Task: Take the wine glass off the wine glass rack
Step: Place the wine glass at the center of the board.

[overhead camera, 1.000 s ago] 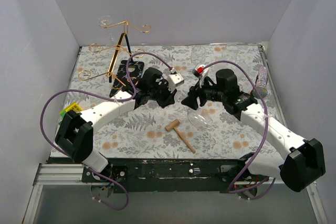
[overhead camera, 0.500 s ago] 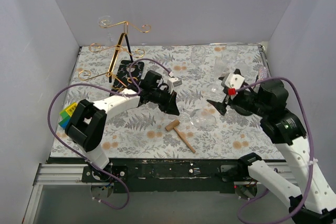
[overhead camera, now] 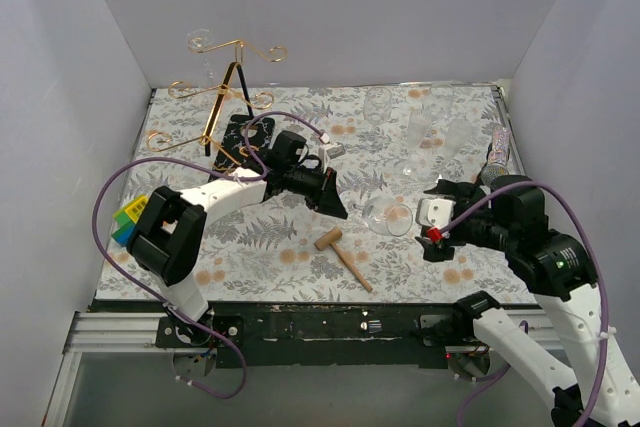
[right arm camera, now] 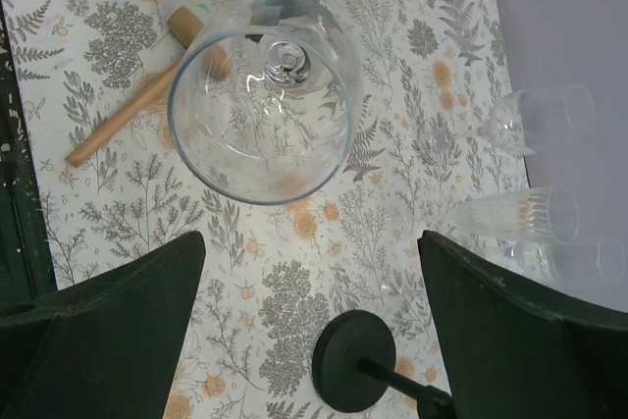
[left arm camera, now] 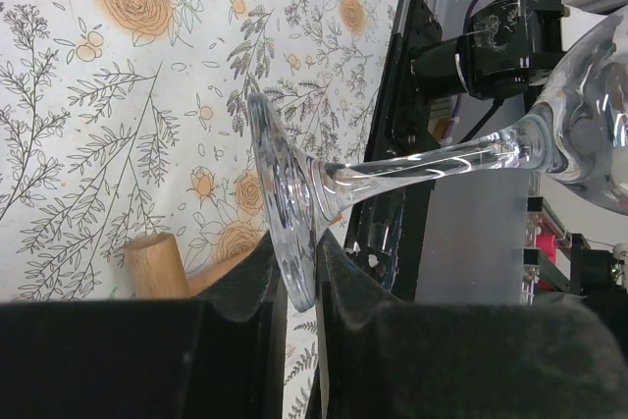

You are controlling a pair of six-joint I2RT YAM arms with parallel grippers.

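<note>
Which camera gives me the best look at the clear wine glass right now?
Left wrist: the clear wine glass shows foot, stem and part of the bowl, its foot pinched edge-on by the left hand. Right wrist looks straight into the glass mouth-on; top external shows only a faint outline.

**Gold Wire, Clear Glass, Printed Flowers**

The surface (overhead camera: 250,247) wears a white cloth printed with grey ferns and orange roses. The wine glass (right arm camera: 260,95) is clear. The rack (overhead camera: 225,107) near the far left corner is gold wire on a black base. The mallet (overhead camera: 345,259) is pale wood. The blocks (overhead camera: 131,217) at the left edge are yellow, green and blue. The cables (overhead camera: 97,215) are purple.
</note>
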